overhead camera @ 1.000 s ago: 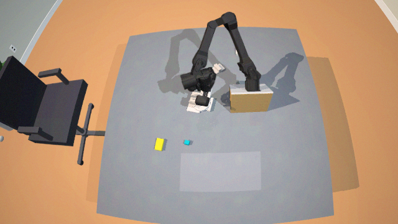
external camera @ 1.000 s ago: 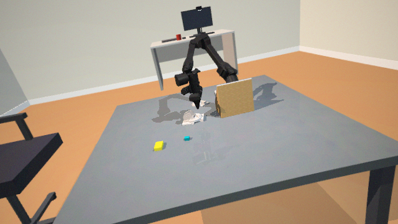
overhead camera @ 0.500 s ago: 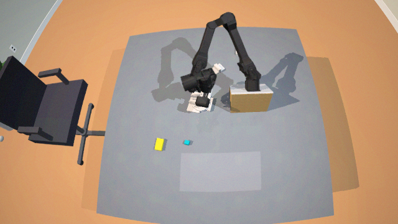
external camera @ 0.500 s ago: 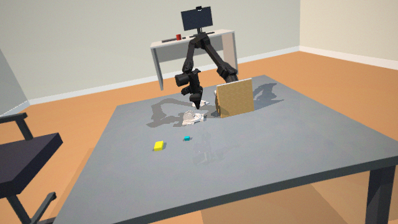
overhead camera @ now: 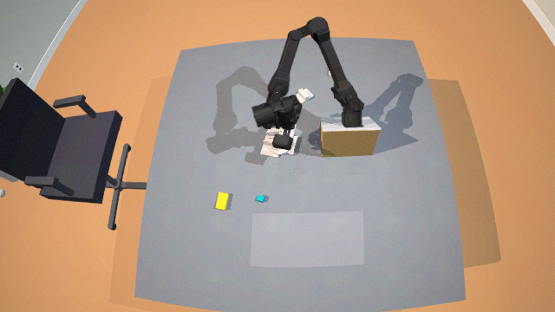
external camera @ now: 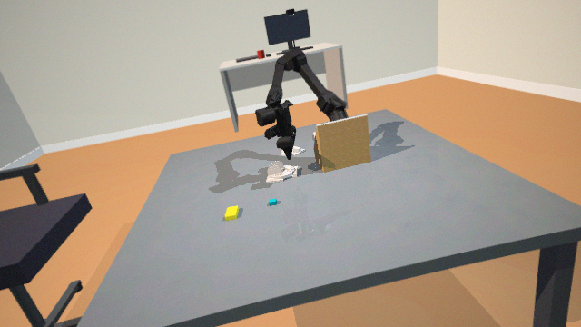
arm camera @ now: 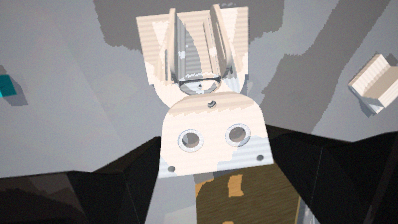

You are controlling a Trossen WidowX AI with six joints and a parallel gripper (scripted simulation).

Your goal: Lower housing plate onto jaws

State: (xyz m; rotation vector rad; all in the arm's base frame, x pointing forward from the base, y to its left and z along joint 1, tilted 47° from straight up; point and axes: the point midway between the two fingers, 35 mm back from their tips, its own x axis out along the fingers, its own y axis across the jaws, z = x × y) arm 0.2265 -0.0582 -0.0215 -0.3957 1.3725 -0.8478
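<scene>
As I watch my gripper: its fingers are closed on the housing plate.
Housing plate: between the fingers, above the tabletop; I cannot tell its exact height over the jaws.
White jaw assembly: on the table, two upright jaws showing in my wrist view.
Table: grey, with a paler rectangle and arm shadows across it.
Blocks: yellow block, near a smaller teal block.
Floor: orange.
Walls: pale, with white skirting.
Desk: behind the table, bearing a monitor and a red cup.
Chair: dark, beside the table.
</scene>
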